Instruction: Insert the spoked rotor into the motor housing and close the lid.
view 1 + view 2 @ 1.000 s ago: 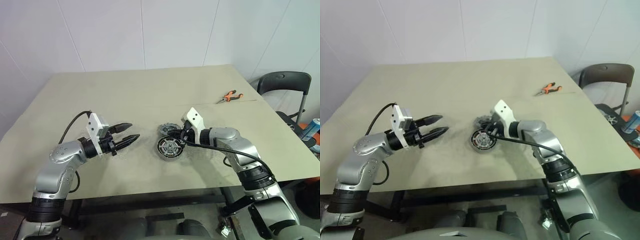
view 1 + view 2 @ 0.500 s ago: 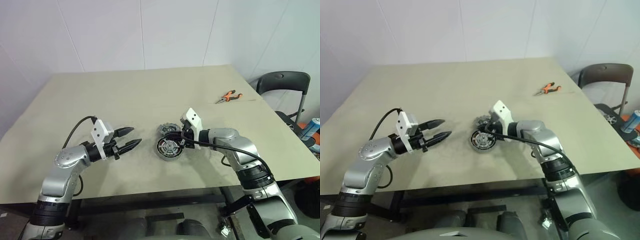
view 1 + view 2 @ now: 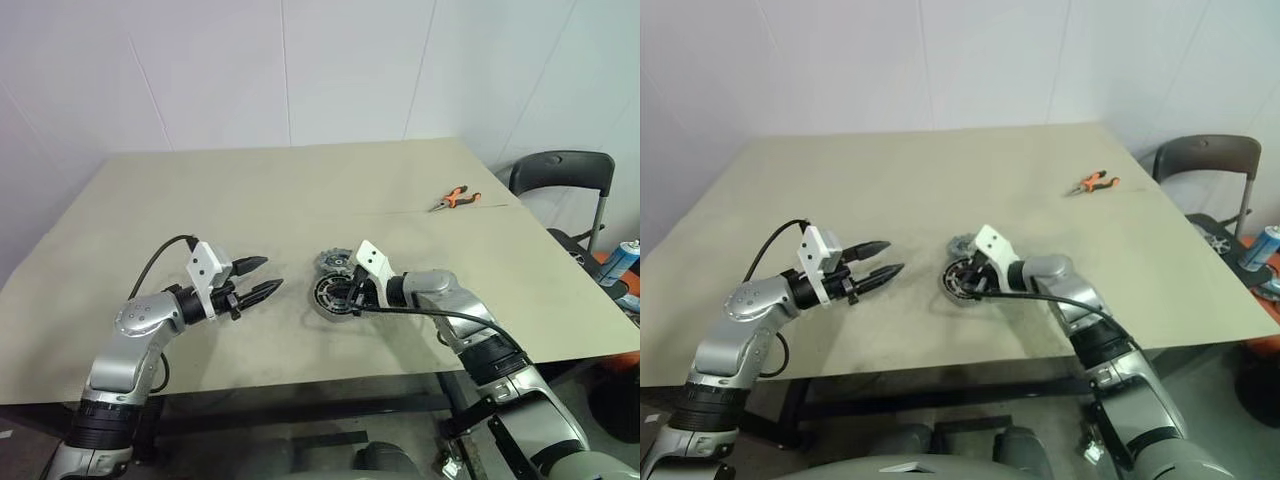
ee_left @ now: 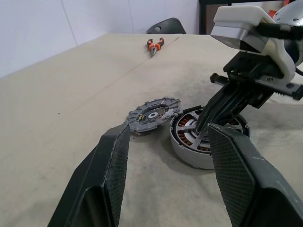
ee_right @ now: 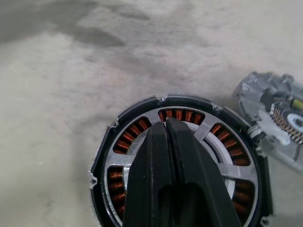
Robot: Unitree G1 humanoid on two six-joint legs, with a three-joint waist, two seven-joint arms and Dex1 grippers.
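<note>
Right gripper [image 5: 166,124] has come down onto the motor housing [image 3: 335,296] since a second ago.

Its fingers are pressed together, holding nothing, tips on the silver spoked disc seated over the copper windings. The left gripper [image 3: 262,279] has sunk a little nearer the table [image 3: 250,200] and hangs with its fingers spread apart, empty, short of the housing. The grey toothed wheel [image 4: 152,113] lies just behind the housing, leaning on its rim. Orange-handled pliers [image 3: 454,196] lie far back, and a dark chair [image 3: 565,175] stands past the table's right edge.
</note>
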